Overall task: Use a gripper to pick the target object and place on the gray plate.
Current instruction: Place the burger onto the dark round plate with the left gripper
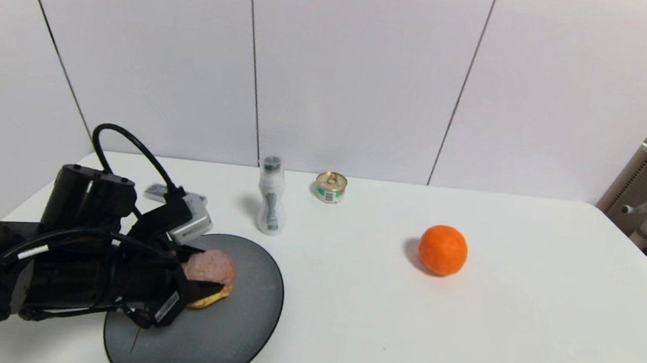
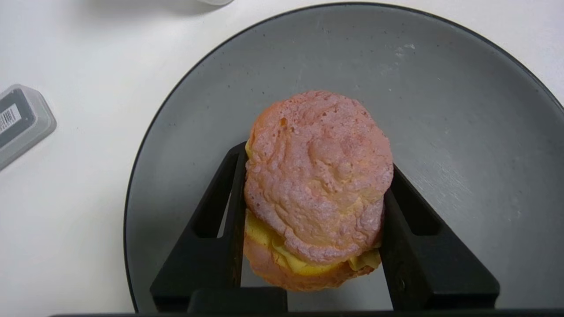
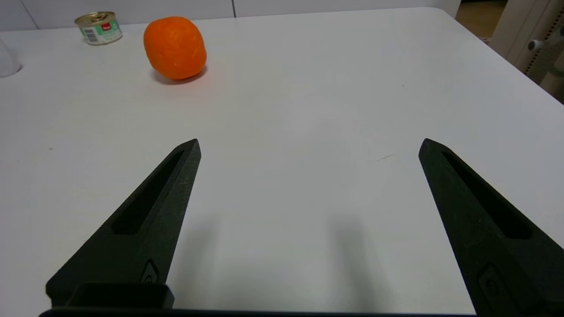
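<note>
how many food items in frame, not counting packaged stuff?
2. The pink-topped cream puff bun with yellow filling sits between the left claw's fingers over the dark gray speckled plate. The smooth orange fruit lies alone on the white table, to the right.

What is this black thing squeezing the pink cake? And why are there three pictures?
It is a robot with two arms, and each arm ends in a two-fingered claw. One picture comes from a camera on its head, looking down at a white table. The other two come from cameras on its wrists, so you see the claws up close.

The left gripper is pinching a pink-topped cream puff over a big gray plate. The right gripper is open and holds nothing, waiting above bare table.

Also on the table are an orange, a small can, a little white bottle and a small gray box beside the plate.
</note>
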Motion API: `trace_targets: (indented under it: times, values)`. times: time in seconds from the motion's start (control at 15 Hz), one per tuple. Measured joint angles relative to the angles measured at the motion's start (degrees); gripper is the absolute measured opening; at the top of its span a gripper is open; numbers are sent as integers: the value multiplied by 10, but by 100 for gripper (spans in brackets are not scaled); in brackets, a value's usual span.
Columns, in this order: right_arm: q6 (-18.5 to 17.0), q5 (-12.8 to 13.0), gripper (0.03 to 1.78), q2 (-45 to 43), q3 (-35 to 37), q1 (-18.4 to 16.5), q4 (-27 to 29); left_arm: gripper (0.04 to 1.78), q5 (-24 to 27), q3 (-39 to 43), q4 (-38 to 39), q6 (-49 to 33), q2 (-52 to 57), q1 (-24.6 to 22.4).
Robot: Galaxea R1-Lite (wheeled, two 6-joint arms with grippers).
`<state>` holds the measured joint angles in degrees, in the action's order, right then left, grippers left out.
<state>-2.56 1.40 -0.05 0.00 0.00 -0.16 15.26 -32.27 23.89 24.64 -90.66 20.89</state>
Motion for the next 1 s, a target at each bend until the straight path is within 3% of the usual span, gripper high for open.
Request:
trace_targets:
  times: [0.73, 1.0]
  values:
    - [0, 0, 171, 0, 0, 0, 0, 85, 2, 5, 12, -7, -17, 3]
    - [0, 0, 171, 0, 0, 0, 0, 120, 2, 5, 12, -6, -15, 4]
